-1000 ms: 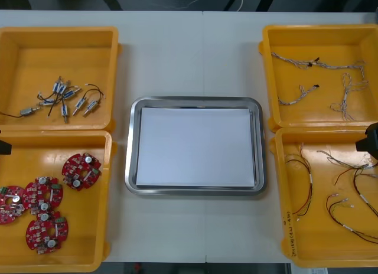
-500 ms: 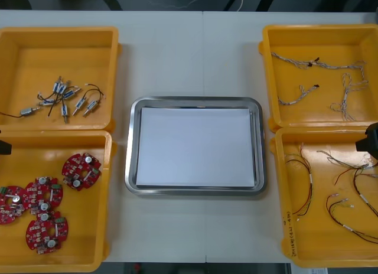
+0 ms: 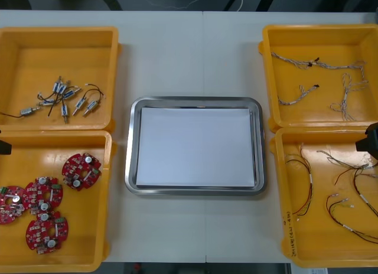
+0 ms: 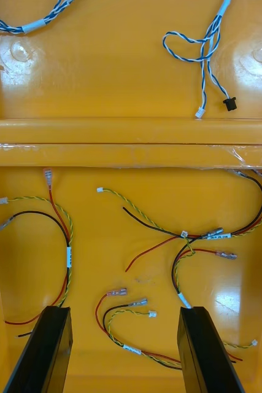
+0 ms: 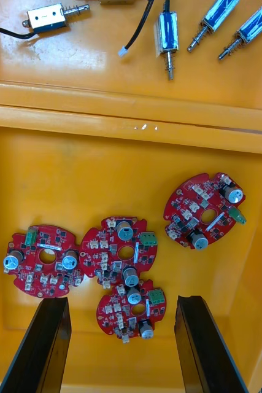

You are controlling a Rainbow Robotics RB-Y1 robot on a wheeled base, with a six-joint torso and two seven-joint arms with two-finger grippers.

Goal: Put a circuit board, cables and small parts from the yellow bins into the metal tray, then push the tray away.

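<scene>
Left gripper [image 5: 123,301], black fingers apart, hovers over round red circuit boards [image 5: 126,252]; right gripper [image 4: 126,309], likewise spread, over red-and-yellow cables [image 4: 68,256].

Tray [image 3: 131,145] between bins [image 3: 59,55]; boards [image 3: 81,170] left, cables [image 3: 310,182] right.

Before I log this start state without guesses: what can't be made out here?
- Front view: leftmost circuit board, cut by the left edge.
- Front view: print on the near right bin, too small to read.
- Left wrist view, beyond the open left pincer: small metal parts, cut by the edge.
- Right wrist view, beyond the open right pincer: blue and white cable, cut by the edge.
</scene>
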